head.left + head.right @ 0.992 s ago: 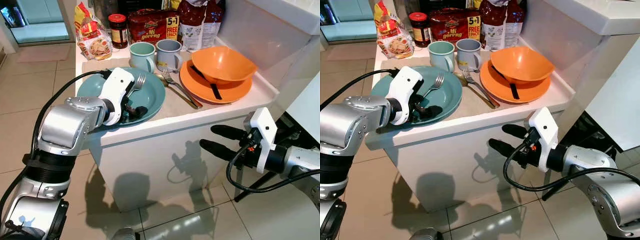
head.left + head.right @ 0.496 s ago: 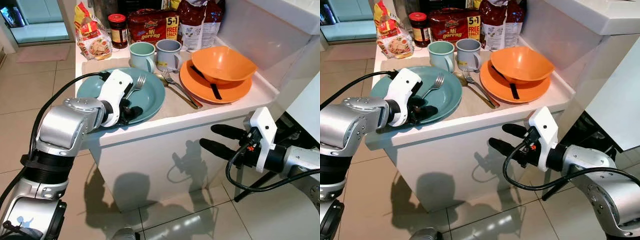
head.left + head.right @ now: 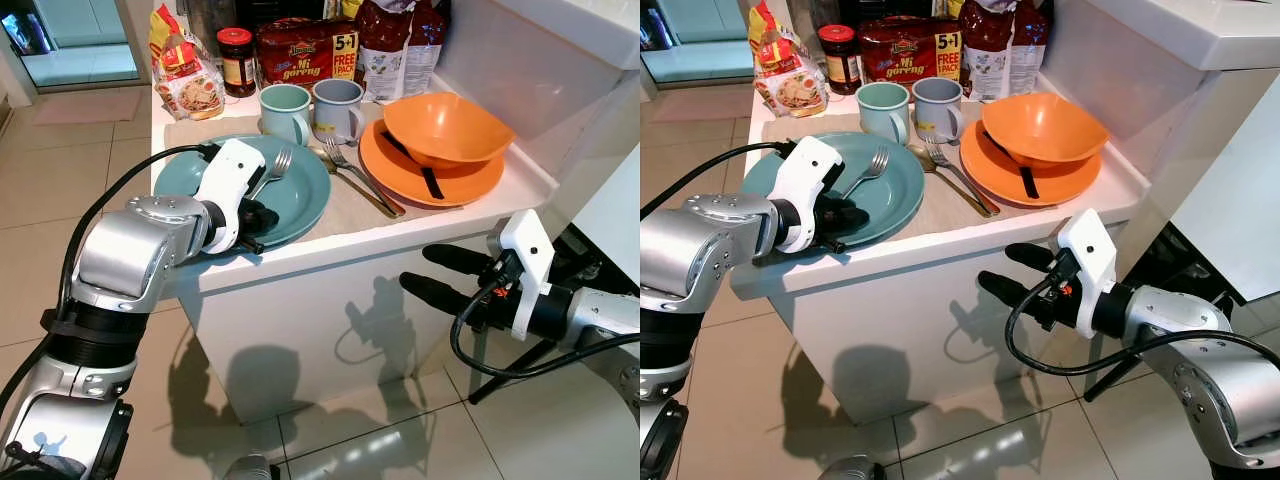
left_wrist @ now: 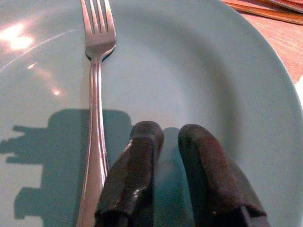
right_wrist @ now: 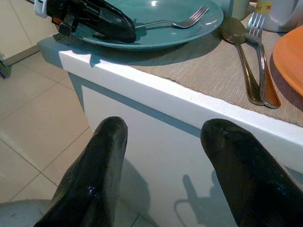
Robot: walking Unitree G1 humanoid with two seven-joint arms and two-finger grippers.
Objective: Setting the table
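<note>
I'm hovering the left gripper [image 4: 165,139] low over the near side of the teal plate [image 3: 300,200], fingers [image 4: 137,165] nearly pressed together with a slim gap, pinching nothing. The fork [image 4: 97,94] is lying on that plate just beside the left finger, handle running along it, tines pointing toward the teal mug [image 3: 284,108] and grey mug [image 3: 337,106]. The plate is sitting at the near edge of the table [image 3: 330,255], slightly past the woven mat [image 3: 345,215].

Risks I'm seeing:
- fingers are beside the fork handle, not around it, so closing here is likely grabbing air or nudging the fork sideways
- pressing down on the plate's near rim could tip it or scoot it toward the table edge, and it's already close to the drop
- the fork could skate on the glazed surface and clatter off

The right gripper [image 5: 165,165] is hanging just above table height in front of the white cabinet face, fingers spread wide and empty; lowering it blind risks clipping the table edge under the second fork [image 5: 260,56] and spoon [image 5: 241,56]. The orange bowl [image 3: 445,125] is sitting on the orange plate [image 3: 430,175] with a dark utensil between them, and that stack could wobble if bumped
</note>
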